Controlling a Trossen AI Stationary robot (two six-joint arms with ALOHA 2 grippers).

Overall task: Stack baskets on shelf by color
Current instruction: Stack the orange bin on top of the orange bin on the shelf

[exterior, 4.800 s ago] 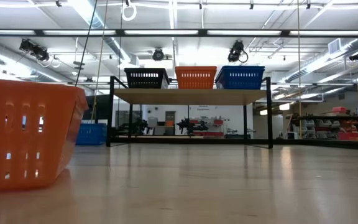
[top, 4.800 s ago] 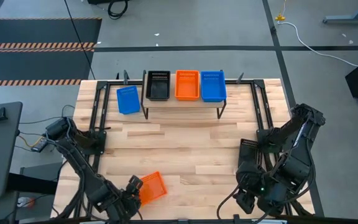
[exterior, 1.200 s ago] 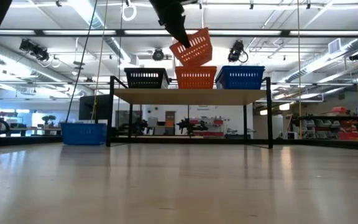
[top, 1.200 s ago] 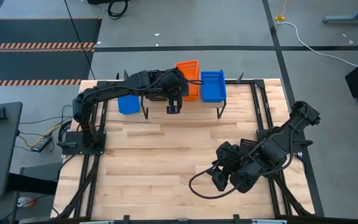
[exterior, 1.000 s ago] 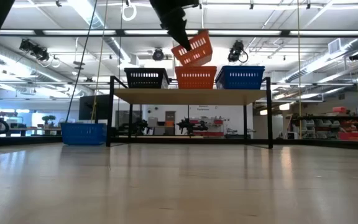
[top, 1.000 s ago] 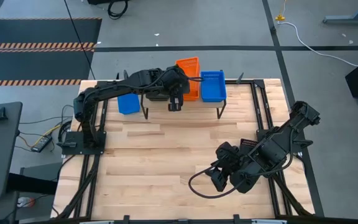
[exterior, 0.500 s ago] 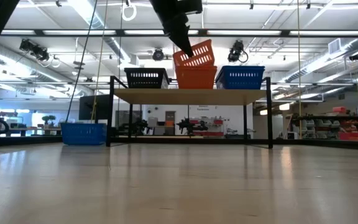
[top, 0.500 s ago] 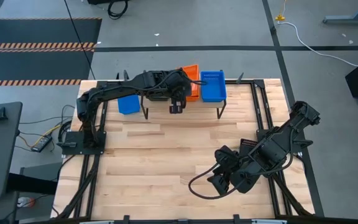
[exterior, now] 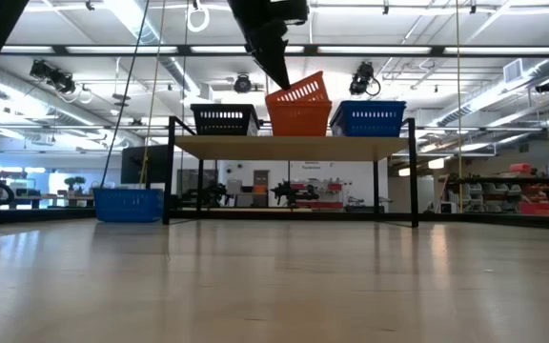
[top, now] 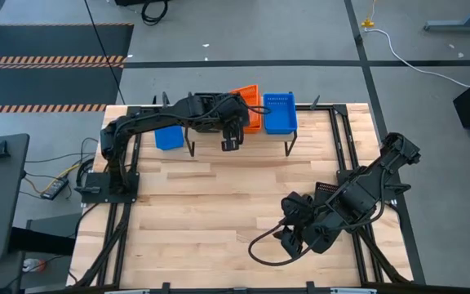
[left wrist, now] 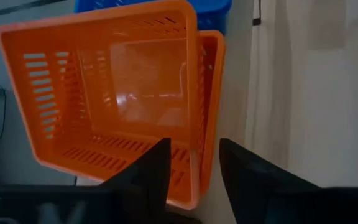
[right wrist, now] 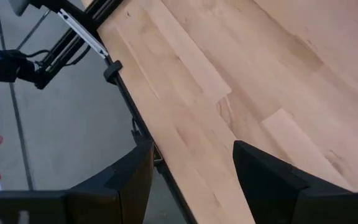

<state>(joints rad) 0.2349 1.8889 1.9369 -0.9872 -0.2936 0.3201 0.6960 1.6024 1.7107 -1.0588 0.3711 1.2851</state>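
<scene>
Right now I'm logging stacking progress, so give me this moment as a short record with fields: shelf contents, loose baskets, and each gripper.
shelf: black basket, orange stack, blue basket
orange stack: upper orange basket tilted, nested partway into lower orange basket
off shelf: second blue basket on the table, left of the shelf
left gripper: at the upper orange basket's near wall, fingers open astride it
right gripper: open, empty, over the table's near right part

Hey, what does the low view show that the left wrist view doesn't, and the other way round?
Only the low view shows the black basket on the shelf, and a blue basket on the table. Only the left wrist view shows the left end effector open astride the upper orange basket's wall. Both show that basket tilted in the lower orange basket, beside the blue basket on the shelf.
</scene>
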